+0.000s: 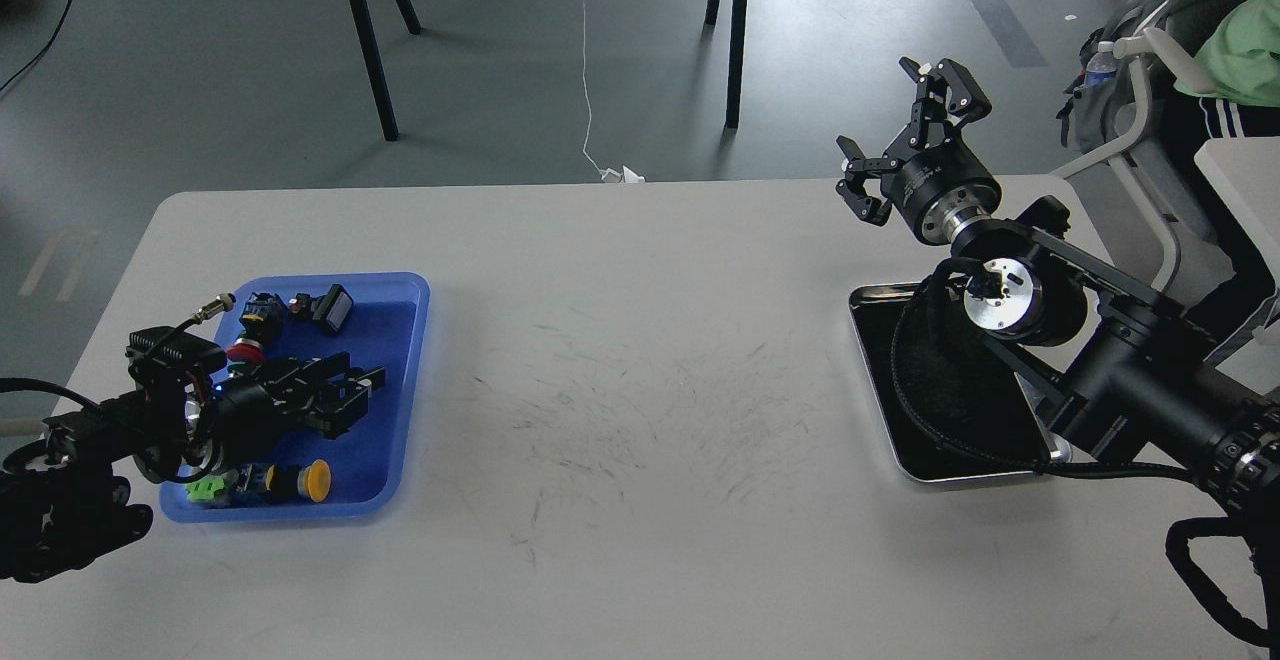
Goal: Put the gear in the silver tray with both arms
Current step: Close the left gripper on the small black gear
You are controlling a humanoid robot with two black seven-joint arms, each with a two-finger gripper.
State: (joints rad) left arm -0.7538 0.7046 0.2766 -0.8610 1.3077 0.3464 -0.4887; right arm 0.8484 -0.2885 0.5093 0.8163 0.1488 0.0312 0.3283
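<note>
The silver tray (pixel 872 380), shiny-rimmed with a black inner surface, lies at the table's right, partly hidden under my right arm. My right gripper (pixel 903 138) is open and empty, raised above the table's far right edge beyond the tray. My left gripper (pixel 352 395) hangs low over the blue tray (pixel 412 340), pointing right. Its fingers are dark and partly open, and I cannot tell whether they hold a part. I cannot pick out a gear among the small parts.
The blue tray holds a yellow-capped button (pixel 315 480), a green connector (pixel 205 488), a red-and-black part (pixel 243 347) and a black part (pixel 335 306). The white table (pixel 640 420) shows scuff marks. Chair legs and a seated person are beyond it.
</note>
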